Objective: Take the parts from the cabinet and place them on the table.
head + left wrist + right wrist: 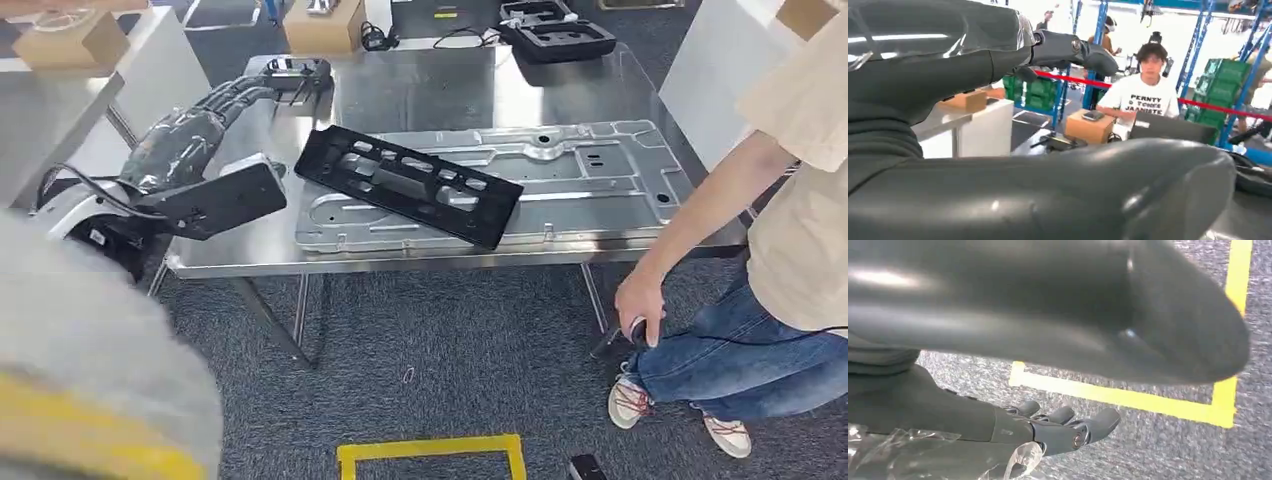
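Observation:
A long black plastic part [408, 184] lies slantwise on a large silver stamped panel [590, 180], which rests on the steel table [420, 90]. My left arm reaches over the table's left side. My left hand [298, 74] hovers near the far left corner, apart from the black part, fingers spread and holding nothing. In the left wrist view its dark fingers [1073, 50] stretch out with nothing in them. My right hand [1058, 427] hangs over the grey carpet, its fingers extended and nothing in its grasp.
A person in a beige shirt and jeans [790, 250] stands at the table's right end, one hand [640, 305] lowered. Cardboard boxes [322, 25] and black foam trays [556, 35] sit at the back. Yellow tape [430, 452] marks the floor.

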